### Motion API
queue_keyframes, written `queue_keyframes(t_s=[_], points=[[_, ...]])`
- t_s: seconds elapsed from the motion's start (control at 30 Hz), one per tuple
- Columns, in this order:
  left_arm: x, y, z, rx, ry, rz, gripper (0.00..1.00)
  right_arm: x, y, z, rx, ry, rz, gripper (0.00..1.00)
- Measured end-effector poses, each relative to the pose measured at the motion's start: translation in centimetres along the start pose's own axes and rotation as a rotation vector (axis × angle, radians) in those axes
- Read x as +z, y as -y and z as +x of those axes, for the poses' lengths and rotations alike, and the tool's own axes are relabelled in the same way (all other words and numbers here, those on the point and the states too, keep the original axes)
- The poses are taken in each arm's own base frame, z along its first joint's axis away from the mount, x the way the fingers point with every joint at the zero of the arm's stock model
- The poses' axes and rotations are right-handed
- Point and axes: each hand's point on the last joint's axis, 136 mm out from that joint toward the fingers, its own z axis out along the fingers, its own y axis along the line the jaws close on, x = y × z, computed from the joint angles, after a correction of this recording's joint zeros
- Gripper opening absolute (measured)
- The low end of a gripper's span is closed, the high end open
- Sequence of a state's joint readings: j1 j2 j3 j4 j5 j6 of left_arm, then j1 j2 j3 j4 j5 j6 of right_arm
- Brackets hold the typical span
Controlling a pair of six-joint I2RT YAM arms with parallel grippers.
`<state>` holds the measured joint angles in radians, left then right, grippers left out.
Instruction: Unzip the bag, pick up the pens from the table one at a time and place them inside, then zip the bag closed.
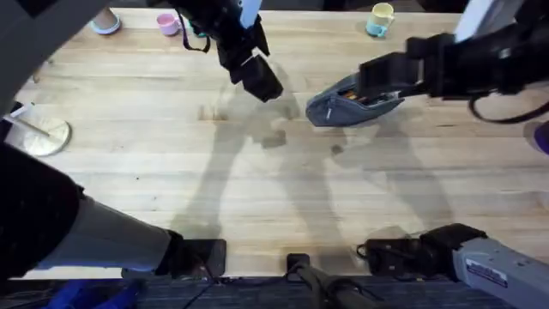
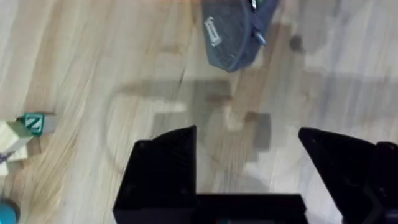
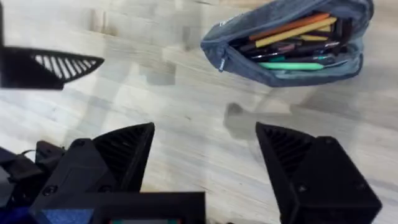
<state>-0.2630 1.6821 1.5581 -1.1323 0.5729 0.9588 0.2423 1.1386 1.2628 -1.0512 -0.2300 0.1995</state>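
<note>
Grey bag (image 3: 289, 46): unzipped on table (image 1: 171, 172), pens (image 3: 292, 31) inside. L gripper (image 2: 245, 165) and R gripper (image 3: 205, 162): jaws wide apart, holding nothing.

Bag (image 3: 249, 37) grey matt cloth; table (image 1: 171, 172) pale wood (visible plank grain).

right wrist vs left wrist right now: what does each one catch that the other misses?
Right wrist: the bag lies unzipped with pens inside, yellow, orange and green among them; the left gripper sits at the frame edge.
Left wrist: one closed end of the bag and a wooden block marked with a green letter.
Both: the bag on the table, own fingers spread.
</note>
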Motion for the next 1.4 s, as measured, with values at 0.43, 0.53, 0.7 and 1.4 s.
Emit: queue_keyframes(t_s=[0.43, 0.53, 0.7, 1.4], points=[[-0.1, 0.7, 0.2, 0.280, 0.011, 0.033, 0.996, 3.7, -3.7, 2.5, -0.026, -0.103, -0.010, 0.998], [-0.6, -0.2, 0.8, 0.285, 0.019, 0.017, 0.995, 4.8, -3.4, 2.6, 0.053, -0.134, 0.014, 0.998], [-0.2, -0.2, 2.1, 0.238, -0.002, 0.054, 0.995, 7.3, -2.6, 3.1, 0.121, -0.209, 0.062, 0.998], [-0.2, 0.6, 2.6, 0.215, -0.017, 0.090, 0.996, 15.7, 0.4, -0.4, 0.206, -0.132, 0.226, 0.981]])
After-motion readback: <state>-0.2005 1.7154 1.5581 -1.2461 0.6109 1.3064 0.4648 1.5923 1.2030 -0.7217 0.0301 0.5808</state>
